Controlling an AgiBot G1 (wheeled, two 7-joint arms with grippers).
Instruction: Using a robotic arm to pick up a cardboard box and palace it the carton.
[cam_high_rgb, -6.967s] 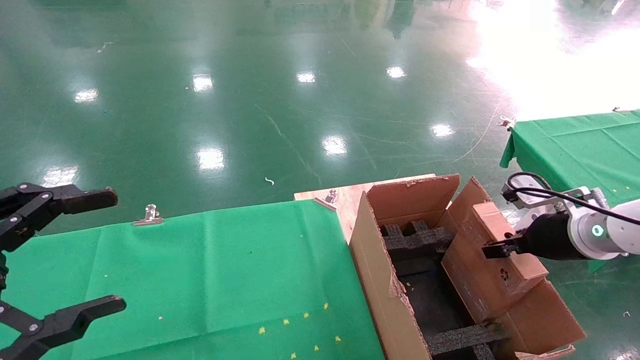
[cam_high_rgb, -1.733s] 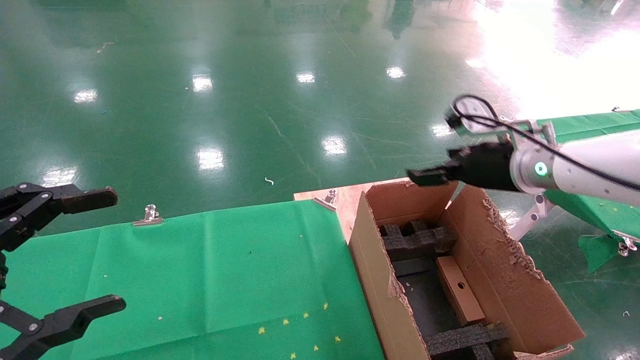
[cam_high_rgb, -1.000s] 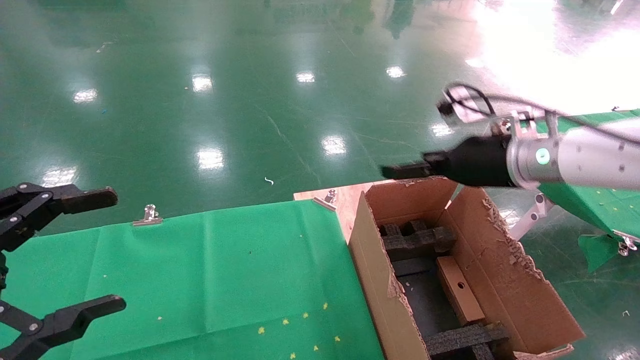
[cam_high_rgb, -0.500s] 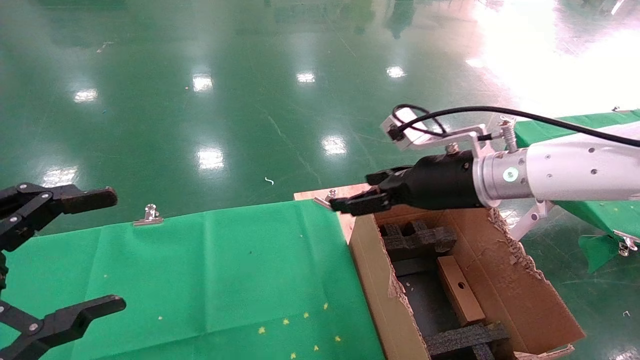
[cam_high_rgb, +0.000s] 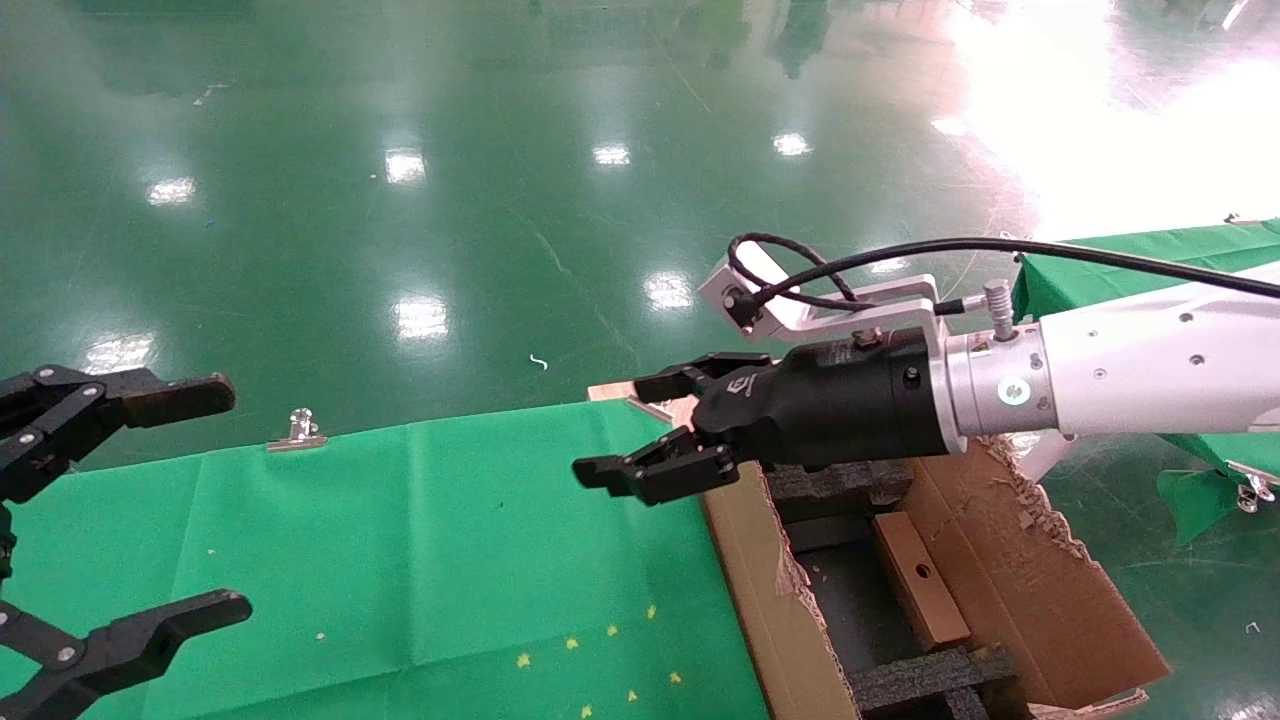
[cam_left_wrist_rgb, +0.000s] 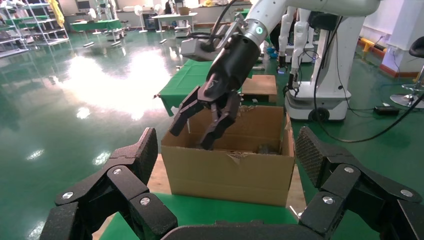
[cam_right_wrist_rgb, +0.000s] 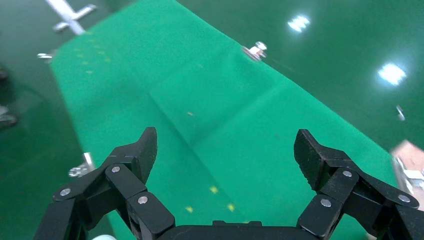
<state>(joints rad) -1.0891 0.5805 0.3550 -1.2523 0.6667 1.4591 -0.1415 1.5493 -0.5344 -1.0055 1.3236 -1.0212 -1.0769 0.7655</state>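
The slim brown cardboard box (cam_high_rgb: 920, 580) with a round hole lies inside the large carton (cam_high_rgb: 1040, 570), between black foam spacers (cam_high_rgb: 930, 675). My right gripper (cam_high_rgb: 625, 428), on the white arm with a black wrist, is open and empty. It hovers left of the carton's far corner, over the green table's edge. In the right wrist view the right gripper (cam_right_wrist_rgb: 226, 147) has only green cloth between its fingers. In the left wrist view the right gripper (cam_left_wrist_rgb: 191, 138) shows above the carton (cam_left_wrist_rgb: 230, 172). My left gripper (cam_high_rgb: 222, 498) is parked open at the far left.
The green-clothed table (cam_high_rgb: 450, 540) has metal clips (cam_high_rgb: 298, 430) on its far edge. The carton stands on a wooden board (cam_high_rgb: 690, 395). A second green table (cam_high_rgb: 1150, 260) is at the right. Another robot's base (cam_left_wrist_rgb: 325, 75) stands behind the carton.
My right gripper let go of the cardboard box, which now lies in the carton. The arm rose, then swung left over the table's edge, fingers opening. The left arm has not moved.
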